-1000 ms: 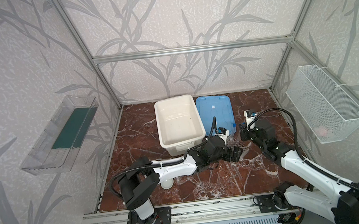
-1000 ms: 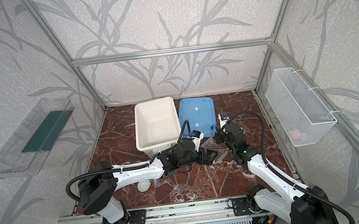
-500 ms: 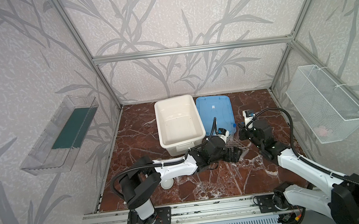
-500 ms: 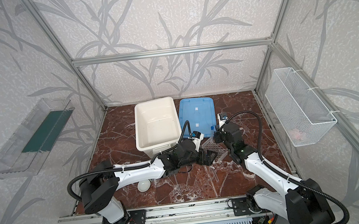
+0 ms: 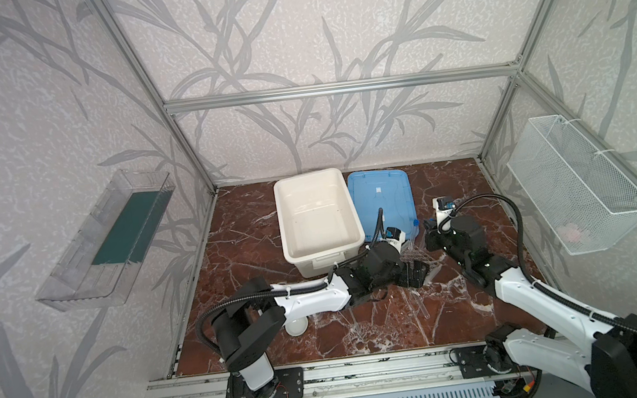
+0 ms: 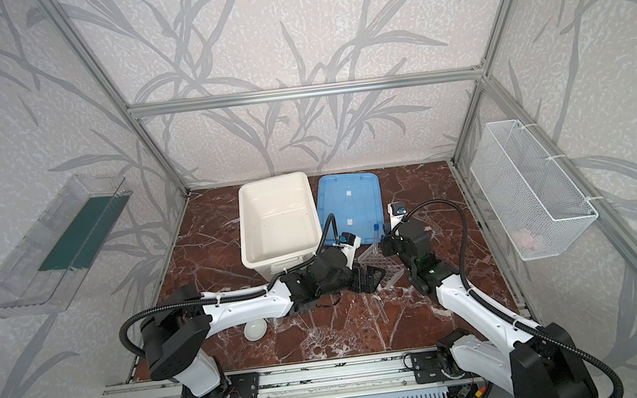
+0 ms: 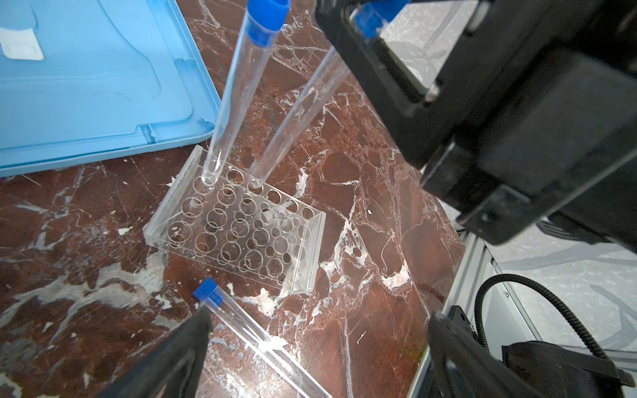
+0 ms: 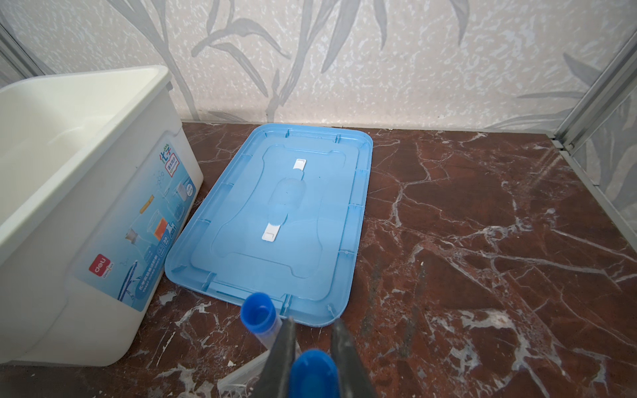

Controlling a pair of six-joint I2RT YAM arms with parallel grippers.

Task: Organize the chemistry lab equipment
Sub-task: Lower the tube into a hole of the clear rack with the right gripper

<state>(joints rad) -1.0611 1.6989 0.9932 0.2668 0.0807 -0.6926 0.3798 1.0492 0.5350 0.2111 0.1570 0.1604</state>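
**Tubes go into the rack:** The right claw [image 8: 315,365] clenches the blue-capped top of the held tube [image 7: 300,110], a long clear tube whose lower end meets a hole in the edge row of the clear rack [image 7: 234,234] on the red marble tabletop [image 5: 251,232]. In the corner hole, past one empty hole, the standing tube [image 7: 241,86] leans, its blue cap free of any grip.

The left claw [image 7: 317,355] hangs released just beside the rack, jaws spread wide, grasping nothing. The loose tube [image 7: 248,330], also blue-capped, lies flat on the tabletop close to one jaw and just short of the rack.

In both top views the two claws meet over the rack near the middle of the tabletop, in front of the blue lid [image 8: 293,206]. The lid lies flat beside the open white tub [image 8: 69,172] at the back. A small white dish [image 5: 296,327] sits near the front, well apart from the rack, partly hidden under the left arm [image 5: 312,303]. A wire basket [image 5: 576,187] hangs on the right wall.
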